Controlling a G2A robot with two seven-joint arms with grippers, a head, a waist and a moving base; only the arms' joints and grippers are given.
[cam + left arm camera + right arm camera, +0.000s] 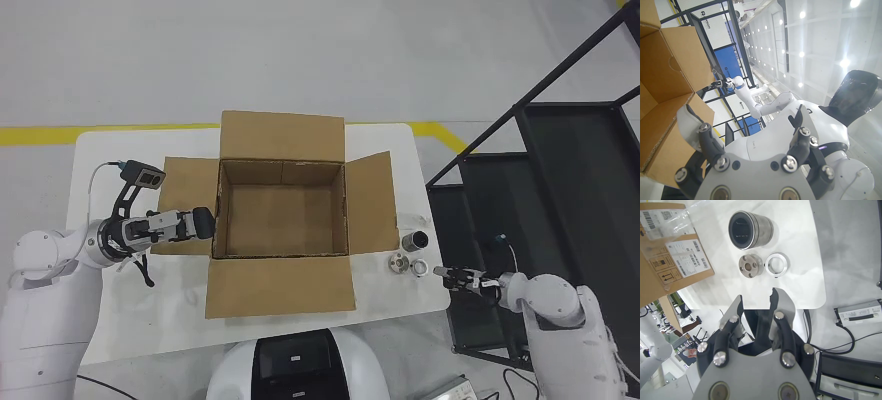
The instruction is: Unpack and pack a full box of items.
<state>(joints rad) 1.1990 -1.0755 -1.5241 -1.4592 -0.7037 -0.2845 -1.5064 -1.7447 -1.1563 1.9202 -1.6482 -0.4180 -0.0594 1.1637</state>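
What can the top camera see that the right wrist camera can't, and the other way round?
Top view adds: the inside of the open cardboard box, four flaps spread, and the left gripper at its left wall. Right wrist view adds: printed labels on a box flap and a grey unit with a cable past the table edge. Both: the metal cylinder, flange and ring on the white table beside the box, the partly open right gripper near them.

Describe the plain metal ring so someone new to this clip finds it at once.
Find the open cardboard box mid-table; off its right flap, on the white table, lie a large cylinder, a flanged disc and a ring. The ring is closest to the right end effector. It alone is a thin hollow band.
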